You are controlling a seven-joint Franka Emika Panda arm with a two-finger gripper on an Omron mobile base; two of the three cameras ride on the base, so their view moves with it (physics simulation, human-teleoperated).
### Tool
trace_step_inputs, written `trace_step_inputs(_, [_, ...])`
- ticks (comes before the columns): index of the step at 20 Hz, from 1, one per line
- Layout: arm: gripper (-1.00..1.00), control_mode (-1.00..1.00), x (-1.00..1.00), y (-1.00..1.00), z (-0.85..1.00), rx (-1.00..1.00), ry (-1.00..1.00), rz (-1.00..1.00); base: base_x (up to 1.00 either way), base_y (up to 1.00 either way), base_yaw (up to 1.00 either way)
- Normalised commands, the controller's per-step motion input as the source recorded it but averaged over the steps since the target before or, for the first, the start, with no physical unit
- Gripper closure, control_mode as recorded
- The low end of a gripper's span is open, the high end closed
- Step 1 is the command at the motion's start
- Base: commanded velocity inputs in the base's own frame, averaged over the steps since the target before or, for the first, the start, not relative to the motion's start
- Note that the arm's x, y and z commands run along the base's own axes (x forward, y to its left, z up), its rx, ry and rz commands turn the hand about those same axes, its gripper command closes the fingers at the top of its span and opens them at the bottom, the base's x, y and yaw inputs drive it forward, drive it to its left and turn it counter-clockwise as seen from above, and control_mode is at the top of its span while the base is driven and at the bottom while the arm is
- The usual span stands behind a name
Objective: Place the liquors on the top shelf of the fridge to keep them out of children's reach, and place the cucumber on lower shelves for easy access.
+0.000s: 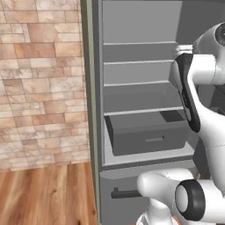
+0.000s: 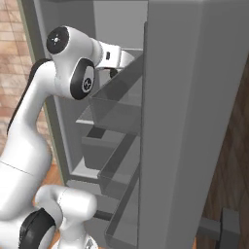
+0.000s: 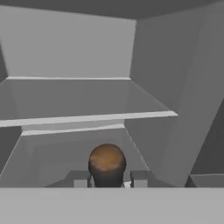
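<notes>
In the hand view a liquor bottle with a rounded brown top and a dark neck sits between my two fingertips. My gripper is shut on it. Ahead of the bottle, inside the open fridge, a flat grey shelf with a pale front edge spans the width, and a second one lies just below it. In the left base view my hand reaches in at the height of the top shelf, with lower shelves beneath. The cucumber and the other bottle are out of view.
A boxy grey drawer sits under the shelves, and a dark bar handle lies below it. The open door with its narrow grey trays stands close to my right. A brick wall and wood floor lie left.
</notes>
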Motion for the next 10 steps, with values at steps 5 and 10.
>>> trace_step_inputs(5, [1.00,-1.00,0.08,-0.16,0.30,0.00,-0.08,-0.04,0.00,0.00,0.00])
trace_step_inputs(10, [1.00,-1.00,0.00,0.00,0.19,0.00,-0.21,-0.02,0.00,0.00,0.00])
